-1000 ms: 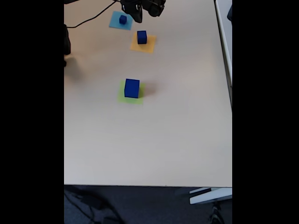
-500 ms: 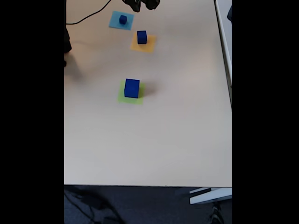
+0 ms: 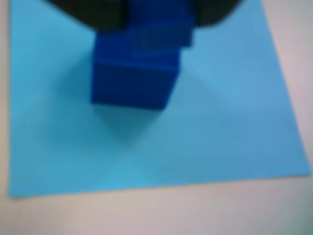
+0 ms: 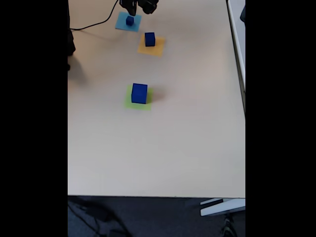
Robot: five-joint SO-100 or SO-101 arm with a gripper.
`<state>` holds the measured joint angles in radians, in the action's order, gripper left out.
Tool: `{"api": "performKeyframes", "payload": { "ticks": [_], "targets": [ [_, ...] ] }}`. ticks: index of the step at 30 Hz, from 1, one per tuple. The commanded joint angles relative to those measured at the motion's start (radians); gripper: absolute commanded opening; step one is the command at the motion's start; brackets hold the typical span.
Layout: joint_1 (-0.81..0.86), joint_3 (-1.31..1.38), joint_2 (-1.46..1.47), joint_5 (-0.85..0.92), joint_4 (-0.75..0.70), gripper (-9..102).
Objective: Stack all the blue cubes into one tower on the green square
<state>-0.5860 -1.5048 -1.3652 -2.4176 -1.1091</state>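
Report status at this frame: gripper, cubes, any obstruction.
Gripper above the small cube on the light-blue square, jaws closed on another blue object. Medium cube on the orange square, large cube on the green square. Nothing stacked; no obstruction seen.

A light-blue paper square lies flat near the far edge of the pale surface in the fixed view, and an orange paper square lies just beside it, nearer the camera and to the right. A black cable trails across the far left corner. Below the near edge is dark floor, with a white bar at the lower right.
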Motion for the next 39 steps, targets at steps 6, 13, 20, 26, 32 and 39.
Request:
{"api": "performKeyframes", "payload": {
  "ticks": [6,13,20,26,32,39],
  "targets": [
    [-0.052,-0.057,-0.098,-0.046,0.067,0],
    [-0.043,-0.129,-0.115,-0.029,0.11,0],
    [-0.032,-0.138,-0.12,-0.014,0.112,0],
    [-0.021,-0.135,-0.115,-0.005,0.112,0],
    [-0.021,-0.13,-0.094,-0.008,0.126,0],
    [-0.021,-0.132,-0.072,-0.012,0.137,0]
  ]
}}
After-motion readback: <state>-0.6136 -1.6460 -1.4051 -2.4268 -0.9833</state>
